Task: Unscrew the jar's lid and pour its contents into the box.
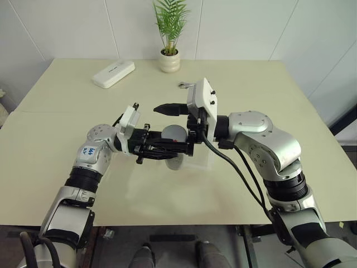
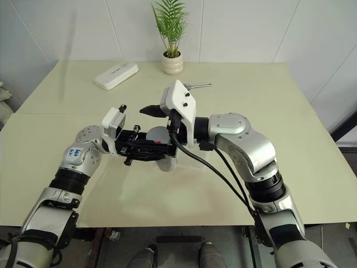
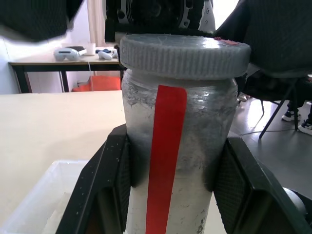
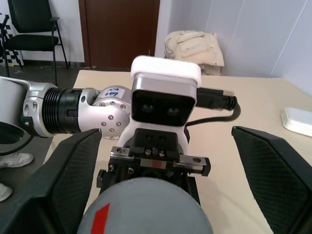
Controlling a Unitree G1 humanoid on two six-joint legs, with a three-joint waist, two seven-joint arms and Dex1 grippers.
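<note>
At the centre of the head view the left gripper [image 1: 179,146] is clamped on the jar [image 3: 178,161], holding it upright above the near edge of the box [image 1: 203,162] on the table [image 1: 67,111]. The lid [image 3: 184,54] is on the jar, so nothing is unscrewed or poured yet. The right gripper [image 4: 161,161] hangs at lid height with its fingers spread wide on either side of the lid, touching nothing. What's left, by my reading: close on the lid, twist it off, then tip the jar over the box
</note>
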